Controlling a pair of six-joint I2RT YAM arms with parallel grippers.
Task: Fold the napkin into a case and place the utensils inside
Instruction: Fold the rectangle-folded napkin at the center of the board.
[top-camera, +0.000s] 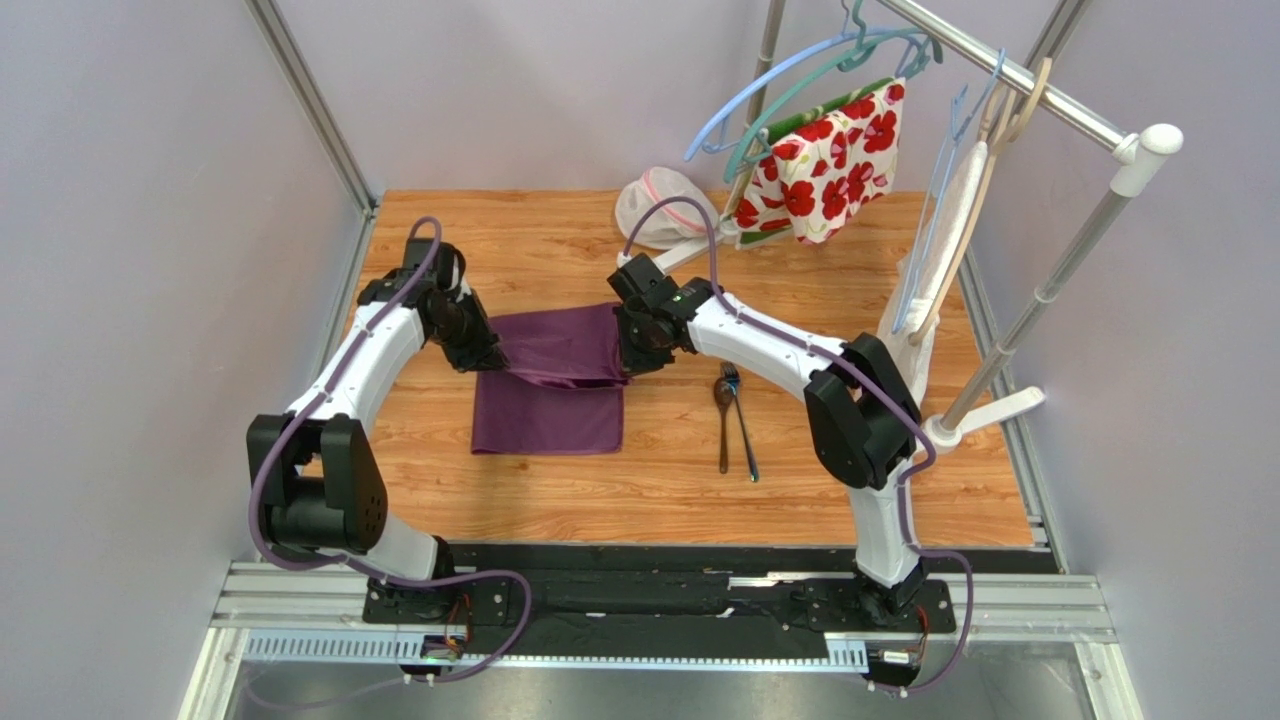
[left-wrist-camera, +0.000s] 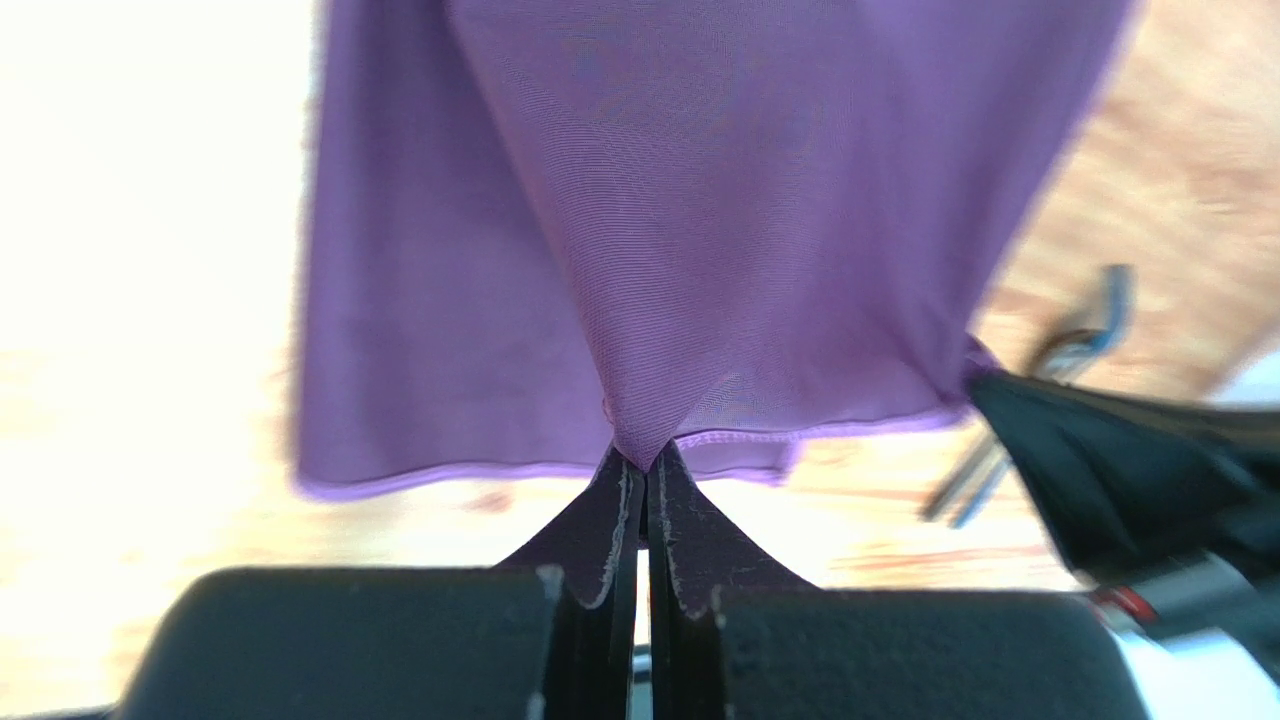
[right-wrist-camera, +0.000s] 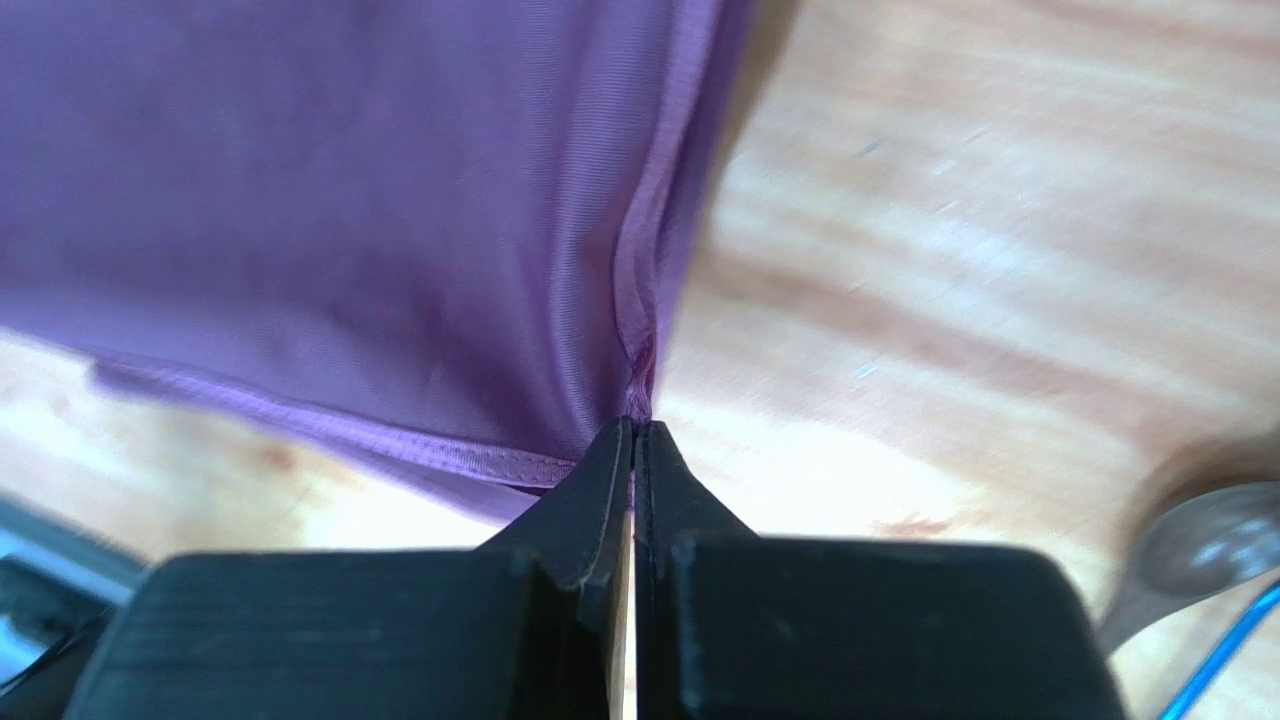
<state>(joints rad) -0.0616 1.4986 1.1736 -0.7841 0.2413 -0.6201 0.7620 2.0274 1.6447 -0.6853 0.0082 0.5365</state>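
A purple napkin (top-camera: 549, 393) lies on a wooden table (top-camera: 842, 480), its far part raised over the flat near part. The left gripper (left-wrist-camera: 643, 477) and right gripper (right-wrist-camera: 634, 438) each have their fingers clamped on a corner of the cloth. Two dark utensils (top-camera: 733, 423) lie side by side to its right, not touching it.

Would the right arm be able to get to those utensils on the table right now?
Probably, but not freely. The utensils lie bare on the table just beside the right arm, nothing over them. Its fingers, though, are shut on a napkin corner, so it would have to let go first.
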